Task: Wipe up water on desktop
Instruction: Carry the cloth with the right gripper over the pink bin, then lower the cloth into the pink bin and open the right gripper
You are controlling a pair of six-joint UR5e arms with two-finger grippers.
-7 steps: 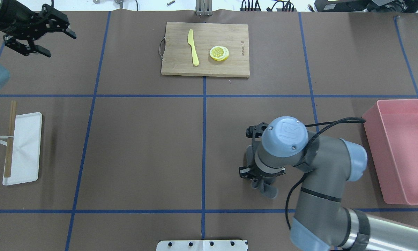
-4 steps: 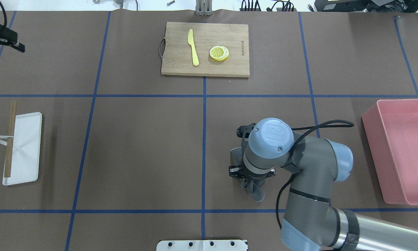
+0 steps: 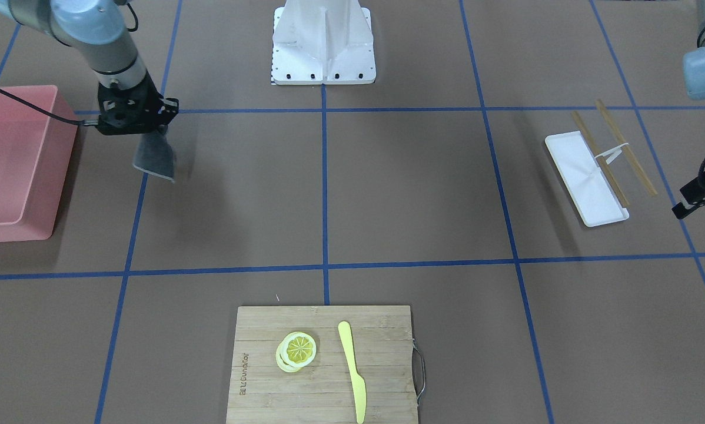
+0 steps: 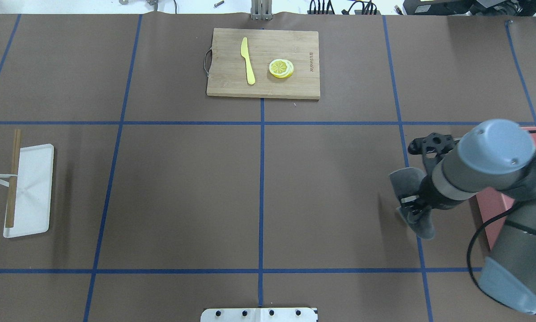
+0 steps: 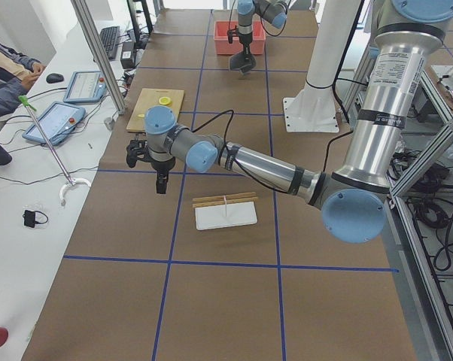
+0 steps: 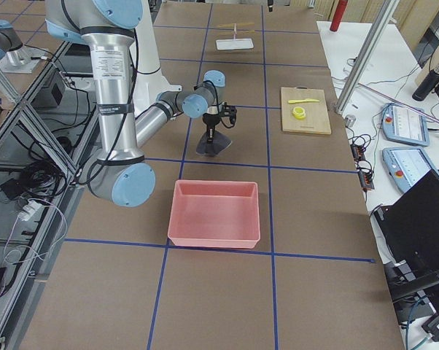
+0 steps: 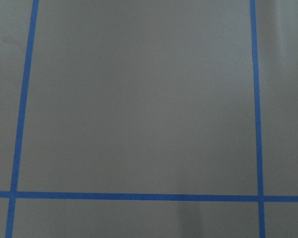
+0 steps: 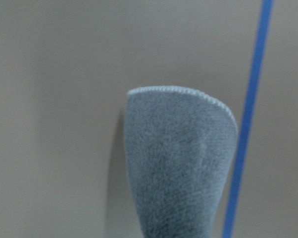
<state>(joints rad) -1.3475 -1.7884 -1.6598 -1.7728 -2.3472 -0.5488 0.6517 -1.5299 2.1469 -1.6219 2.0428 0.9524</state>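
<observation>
The desktop [image 4: 183,188] is matte brown with blue tape lines; I see no water on it. My right gripper [image 4: 413,206] is shut on a grey cloth [image 4: 406,181], which hangs from it over the right side of the desktop beside the pink bin. The cloth also shows in the front view [image 3: 154,156] and in the right wrist view [image 8: 181,163]. I cannot tell whether its lower end touches the desktop. My left gripper [image 5: 160,179] points down above the far left of the desktop. I cannot tell whether it is open or shut.
A pink bin [image 3: 58,171] stands at the right edge. A bamboo cutting board [image 4: 232,85] with a yellow knife [image 4: 248,60] and lemon slices [image 4: 281,68] lies at the far middle. A white tray [image 4: 31,192] with wooden sticks [image 4: 13,179] lies at the left.
My right arm has carried the cloth to the right, from near the centre line to beside the pink bin. My left arm has drawn back almost out of the overhead view's left edge.
</observation>
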